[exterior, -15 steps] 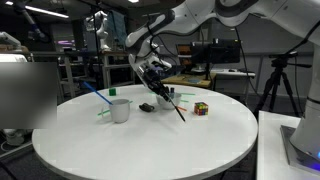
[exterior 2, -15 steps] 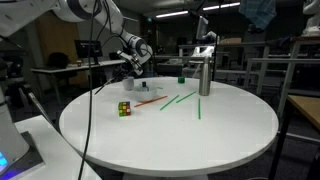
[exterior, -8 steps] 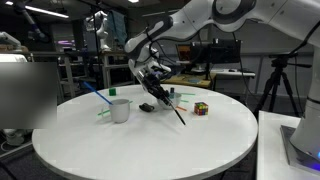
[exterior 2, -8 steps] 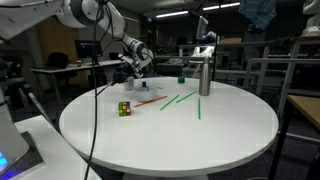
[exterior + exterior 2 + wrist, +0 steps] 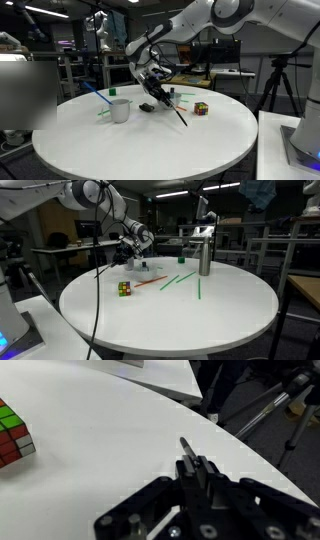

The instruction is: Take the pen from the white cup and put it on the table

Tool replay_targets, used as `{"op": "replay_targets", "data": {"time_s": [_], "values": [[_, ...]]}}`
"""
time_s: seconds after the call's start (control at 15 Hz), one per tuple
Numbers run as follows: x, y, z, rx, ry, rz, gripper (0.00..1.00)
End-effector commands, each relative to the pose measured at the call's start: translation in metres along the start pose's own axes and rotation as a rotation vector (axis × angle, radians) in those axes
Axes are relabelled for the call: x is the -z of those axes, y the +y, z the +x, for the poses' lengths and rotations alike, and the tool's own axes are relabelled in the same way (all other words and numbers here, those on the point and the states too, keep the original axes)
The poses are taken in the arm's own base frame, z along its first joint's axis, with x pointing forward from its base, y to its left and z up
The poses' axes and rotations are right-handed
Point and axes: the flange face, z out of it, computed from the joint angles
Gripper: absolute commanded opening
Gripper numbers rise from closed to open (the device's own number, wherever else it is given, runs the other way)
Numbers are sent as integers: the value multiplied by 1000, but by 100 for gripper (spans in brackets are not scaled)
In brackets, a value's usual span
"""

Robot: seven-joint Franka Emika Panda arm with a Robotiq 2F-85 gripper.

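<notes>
My gripper (image 5: 153,78) is shut on the thin black pen (image 5: 170,105). The pen slants down from the jaws to a tip low over the round white table (image 5: 140,145), near the middle. I cannot tell whether the tip touches. The white cup (image 5: 121,110) stands on the table to one side of the gripper, clear of the pen. In the wrist view the jaws (image 5: 195,466) are closed around the pen (image 5: 184,447), with its end poking out over the table top (image 5: 100,455). The gripper (image 5: 137,246) also shows over the table's far side (image 5: 170,315).
A Rubik's cube (image 5: 201,108) lies near the pen's tip; it also shows in an exterior view (image 5: 125,288) and the wrist view (image 5: 10,435). Green sticks (image 5: 180,280) and an orange stick (image 5: 97,92) lie about. A metal bottle (image 5: 204,255) stands on the table.
Almost nothing. The gripper has shifted very slightly with the pen still in it; the pen's slant is the same.
</notes>
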Motion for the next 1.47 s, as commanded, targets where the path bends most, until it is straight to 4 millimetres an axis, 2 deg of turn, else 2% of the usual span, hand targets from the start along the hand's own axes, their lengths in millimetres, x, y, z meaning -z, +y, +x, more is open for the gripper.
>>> {"op": "replay_targets", "data": {"time_s": [0.0, 0.4, 1.4], "values": [[4, 6, 3, -23, -35, 13, 3], [-4, 8, 13, -28, -63, 11, 3], [-4, 10, 17, -29, -77, 13, 3]]}}
